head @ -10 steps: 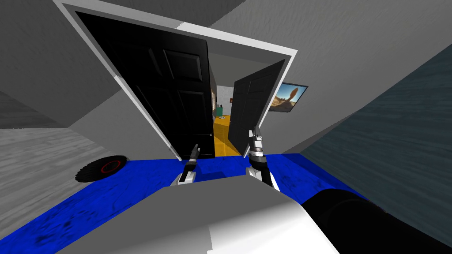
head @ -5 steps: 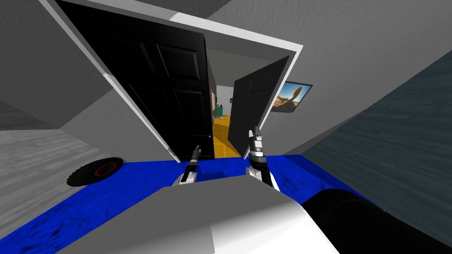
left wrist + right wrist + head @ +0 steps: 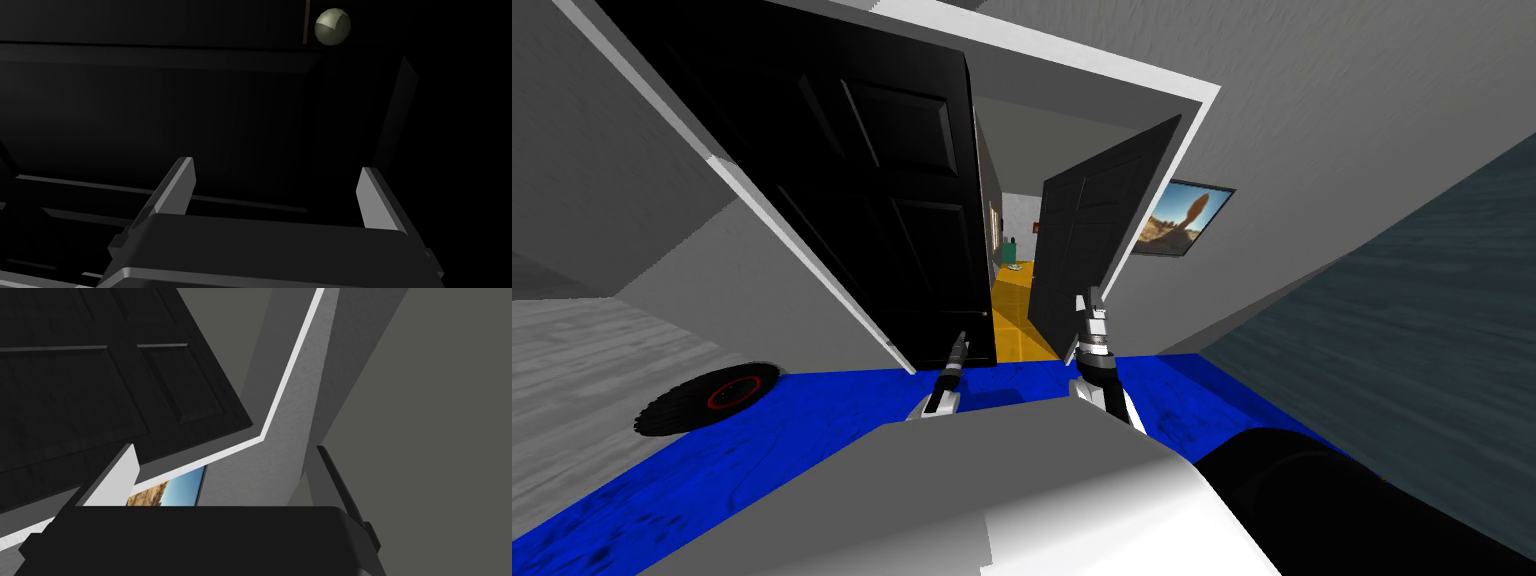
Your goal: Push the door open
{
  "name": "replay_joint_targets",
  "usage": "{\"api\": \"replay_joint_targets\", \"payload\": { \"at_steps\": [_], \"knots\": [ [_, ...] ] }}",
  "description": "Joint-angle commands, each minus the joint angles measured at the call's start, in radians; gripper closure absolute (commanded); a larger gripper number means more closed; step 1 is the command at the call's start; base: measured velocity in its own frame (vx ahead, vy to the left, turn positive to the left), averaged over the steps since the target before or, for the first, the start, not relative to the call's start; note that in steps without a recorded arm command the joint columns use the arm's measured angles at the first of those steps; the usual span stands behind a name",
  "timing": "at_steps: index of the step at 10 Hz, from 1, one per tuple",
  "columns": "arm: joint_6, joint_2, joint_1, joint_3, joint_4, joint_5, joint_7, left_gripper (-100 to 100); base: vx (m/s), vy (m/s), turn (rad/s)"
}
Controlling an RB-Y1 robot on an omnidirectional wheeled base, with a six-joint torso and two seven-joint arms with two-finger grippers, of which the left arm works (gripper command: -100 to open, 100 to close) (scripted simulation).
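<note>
Head view: a double doorway with a white door frame (image 3: 1152, 85) occupies the upper centre of the frame. The left door (image 3: 882, 200), black and panelled, spans the upper left. The right door (image 3: 1092, 240), also black, stands just right of centre. Both are swung partly inward, leaving a narrow gap between them through which a yellow floor (image 3: 1015, 312) appears. The left gripper (image 3: 957, 340) lies at lower centre, just before the bottom corner of the left door's free edge; we cannot tell whether it touches the door. The right gripper (image 3: 1090, 298) lies slightly to its right, in front of the lower edge of the right door. A blue floor strip (image 3: 812, 410) runs across the lower part of the frame, and a black disc with a red ring (image 3: 707, 398) lies on it at lower left. A framed landscape picture (image 3: 1184, 218) hangs on the grey wall right of the door frame. Left wrist view: the fingers (image 3: 172, 187) stand wide apart and hold nothing, facing the dark panelled face of the left door, with a round greenish door knob (image 3: 332, 25) well beyond the fingertips. Right wrist view: the fingers (image 3: 120, 473) are likewise spread and empty, pointing past the top corner of the right door toward the white frame.
</note>
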State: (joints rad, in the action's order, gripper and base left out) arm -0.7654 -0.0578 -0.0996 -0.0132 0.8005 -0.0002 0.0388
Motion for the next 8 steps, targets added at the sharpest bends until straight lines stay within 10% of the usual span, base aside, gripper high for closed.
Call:
{"api": "replay_joint_targets", "payload": {
  "at_steps": [1,8],
  "knots": [
    [-0.008,0.005,-0.013,-0.001,-0.034,0.0,-0.003,-100,0.072,-0.012,0.001],
    [-0.027,0.033,-0.067,-0.004,-0.175,-0.003,-0.011,-100,0.12,-0.029,0.0]
  ]
}}
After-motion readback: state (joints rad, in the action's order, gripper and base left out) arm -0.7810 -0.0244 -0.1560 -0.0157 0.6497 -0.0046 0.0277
